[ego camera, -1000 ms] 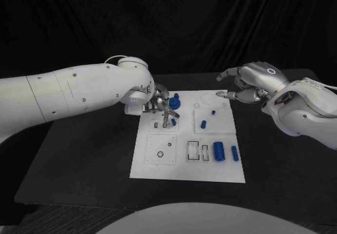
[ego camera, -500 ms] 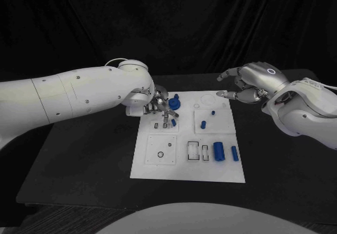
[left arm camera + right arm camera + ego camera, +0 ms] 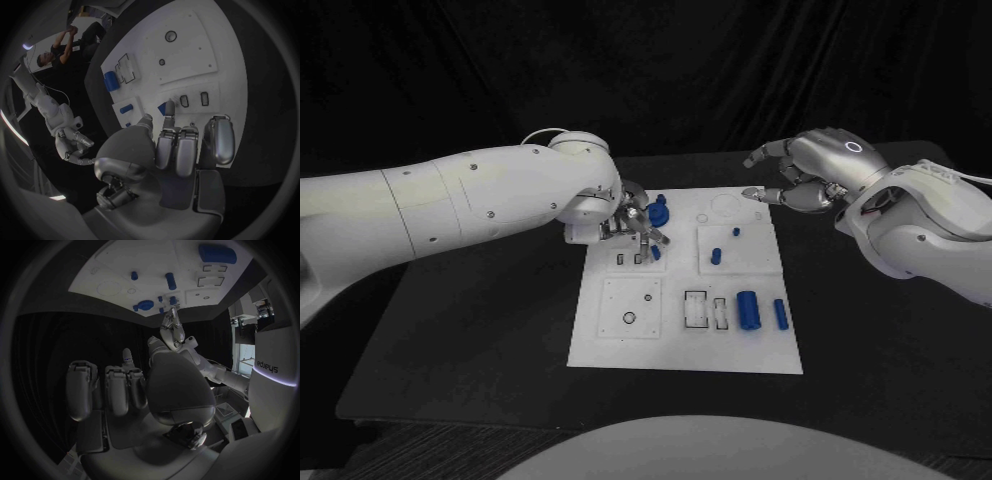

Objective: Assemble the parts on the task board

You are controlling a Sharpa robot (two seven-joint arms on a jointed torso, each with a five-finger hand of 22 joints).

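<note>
Overhead, the white task board (image 3: 687, 290) lies mid-counter (image 3: 473, 330). The left robot hand (image 3: 629, 222) hovers over its far-left corner, reaching for a small blue part (image 3: 655, 252) beside 2 slots; 2 blue cylinders (image 3: 749, 309) lie with long axes running near-to-far. The right robot hand (image 3: 805, 178) hangs curled, holding nothing. At the left wrist, fingertips (image 3: 167, 123) near the blue part (image 3: 162, 108). At the right wrist, fingers (image 3: 116, 389) curl together.

One task board (image 3: 687, 345), two hands, and six blue parts (one half hidden by fingers).
</note>
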